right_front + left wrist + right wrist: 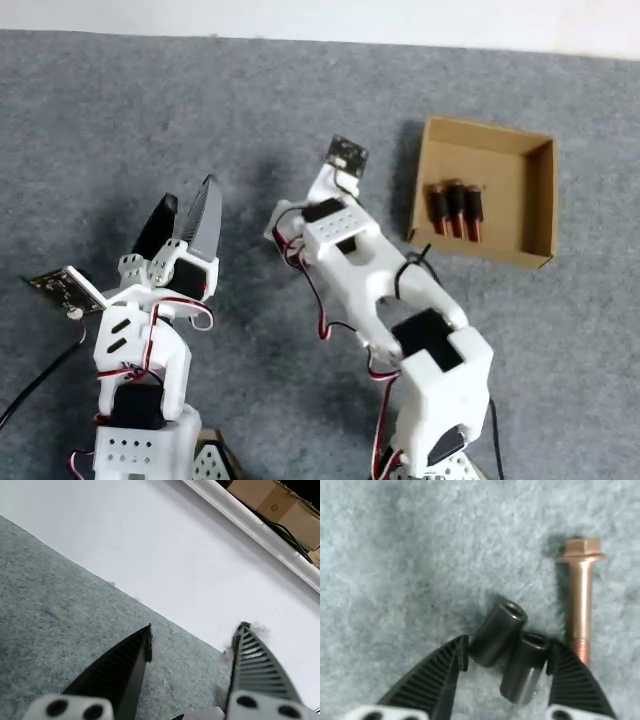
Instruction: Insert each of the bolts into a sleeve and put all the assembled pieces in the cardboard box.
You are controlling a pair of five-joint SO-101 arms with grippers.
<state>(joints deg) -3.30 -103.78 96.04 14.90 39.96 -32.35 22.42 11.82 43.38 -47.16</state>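
Observation:
Two black sleeves lie side by side on the grey carpet, one [497,632] tilted and the other [525,672] close against it. Both are between the fingers of my right gripper [509,650], which is open around them. A copper bolt [581,600] lies just outside one fingertip [555,657]. In the high view the right arm [340,240] points down left of the cardboard box [487,131], hiding its own fingers. The box holds three assembled pieces [456,212]. My left gripper [191,190] [195,630] stands open and holds nothing, above bare carpet at the left.
The grey carpet [120,120] covers the work area and ends at a white floor [175,545] at the far side. Brown boxes [280,502] stand beyond a white ledge. Cables trail from both arms near the front edge.

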